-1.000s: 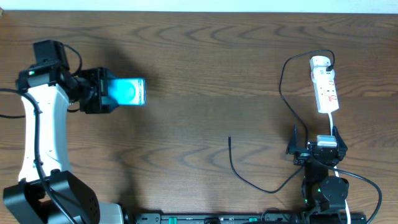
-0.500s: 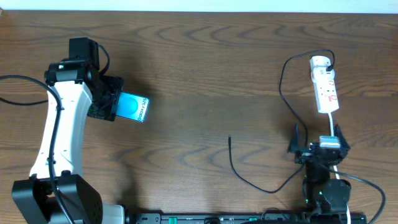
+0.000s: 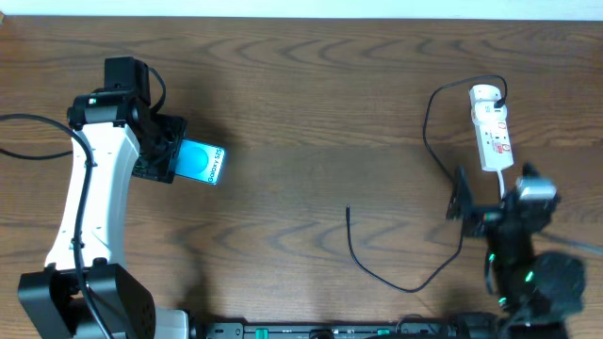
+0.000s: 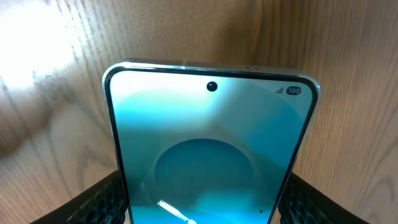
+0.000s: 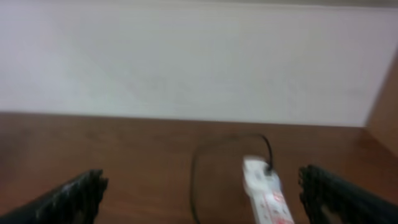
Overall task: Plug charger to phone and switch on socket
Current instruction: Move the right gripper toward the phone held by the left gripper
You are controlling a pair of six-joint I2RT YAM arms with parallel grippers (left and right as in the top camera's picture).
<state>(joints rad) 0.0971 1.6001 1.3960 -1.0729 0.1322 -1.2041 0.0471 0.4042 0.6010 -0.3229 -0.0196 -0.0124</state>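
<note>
The phone (image 3: 204,164), light-blue screen up, is held by my left gripper (image 3: 171,158) at the table's left. In the left wrist view the phone (image 4: 211,143) sits between both black fingers of that gripper (image 4: 208,208), which press on its long edges. The socket (image 3: 491,127) lies at the far right, with the charger's black cable (image 3: 426,132) running from its far end, looping down to a free tip (image 3: 348,211) mid-table. My right gripper (image 3: 492,195) is open and empty just below the socket. In the right wrist view, blurred, the socket (image 5: 265,194) lies between the gripper's wide-spread fingers (image 5: 205,196).
The socket's white cord (image 3: 498,181) runs down toward the right arm's base. The brown wooden table (image 3: 311,122) ends at a white wall (image 5: 186,56) behind the socket. The cable's low loop (image 3: 405,287) lies near the front edge.
My left arm swung the phone down and right a second ago, then held still. My right arm has shifted to the right and tilted, its camera now looking toward the socket and wall.
</note>
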